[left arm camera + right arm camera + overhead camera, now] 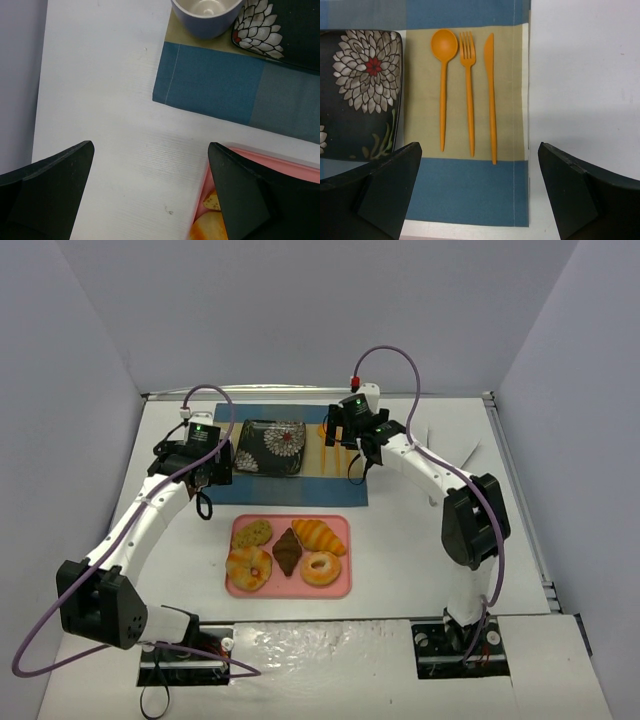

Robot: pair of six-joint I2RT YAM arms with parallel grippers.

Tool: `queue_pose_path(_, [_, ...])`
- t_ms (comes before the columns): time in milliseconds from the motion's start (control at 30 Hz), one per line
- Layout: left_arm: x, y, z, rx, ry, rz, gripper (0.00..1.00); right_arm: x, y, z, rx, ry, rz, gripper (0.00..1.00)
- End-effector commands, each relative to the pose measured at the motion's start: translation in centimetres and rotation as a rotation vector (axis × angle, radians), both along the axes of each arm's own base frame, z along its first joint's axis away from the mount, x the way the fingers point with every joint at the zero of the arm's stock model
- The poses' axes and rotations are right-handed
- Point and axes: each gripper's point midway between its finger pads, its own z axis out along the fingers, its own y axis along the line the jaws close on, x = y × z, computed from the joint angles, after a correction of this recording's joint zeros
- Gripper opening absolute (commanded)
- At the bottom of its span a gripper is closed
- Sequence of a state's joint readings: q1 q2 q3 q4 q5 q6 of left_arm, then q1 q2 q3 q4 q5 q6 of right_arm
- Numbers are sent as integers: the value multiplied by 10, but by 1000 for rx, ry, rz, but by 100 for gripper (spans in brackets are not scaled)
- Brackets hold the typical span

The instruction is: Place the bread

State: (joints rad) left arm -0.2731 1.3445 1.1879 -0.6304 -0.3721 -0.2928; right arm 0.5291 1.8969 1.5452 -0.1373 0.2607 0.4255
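The bread, a golden-orange ridged croissant (319, 536), lies at the upper right of the pink tray (340, 585) in the top view. It does not show in either wrist view. My left gripper (205, 500) is open and empty over bare table just left of the tray's far left corner; in the left wrist view (150, 165) its right finger overlaps the tray's edge (280, 157). My right gripper (351, 439) is open and empty above the placemat's right part, over the orange cutlery; it also shows in the right wrist view (477, 170).
The tray also holds a dark chocolate pastry (288, 551), two ring donuts (249, 567) (321, 568) and a speckled cookie (252, 533). A dark floral plate (272, 447) sits on a blue placemat (300, 490). A cup (207, 15), spoon (443, 85), fork (468, 90) and knife (490, 95) lie there.
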Motion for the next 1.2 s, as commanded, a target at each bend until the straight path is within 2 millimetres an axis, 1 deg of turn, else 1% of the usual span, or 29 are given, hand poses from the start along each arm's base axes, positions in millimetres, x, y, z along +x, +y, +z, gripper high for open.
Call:
queue_pose_path(0, [20,6,37,4,-99,26,97,24,4,29,35,-79,-16,100])
queue_pose_path(167, [24,9,47,-5,-131,41,97,32,12,30,48,-77,1,100])
queue_pose_path(233, [26,11,51,-9,-141,46,97,35,14,28,49,-72,6,100])
queue_pose_path(367, [28,13,56,-3,-149,58,97,40,16,34,50,-81,15,100])
queue_pose_path(500, [28,16,60,3,-161,67,97,46,11,37,42,-89,13,100])
queue_pose_path(600, [29,19,61,1,-167,81,97,49,8,35,46,-80,12,100])
queue_pose_path(733, [27,29,59,9,-160,120,97,49,15,25,59,-53,45,100])
queue_pose_path(833, [24,36,54,-9,-161,151,97,48,17,18,59,-38,48,100])
queue_pose_path(1000, [17,40,47,-35,-155,170,97,40,13,17,53,-28,48,100])
queue_pose_path(1133, [11,39,39,-48,-145,172,97,29,5,4,26,4,47,100])
queue_pose_path(1167, [10,38,36,-49,-139,170,97,29,5,3,25,5,47,100])
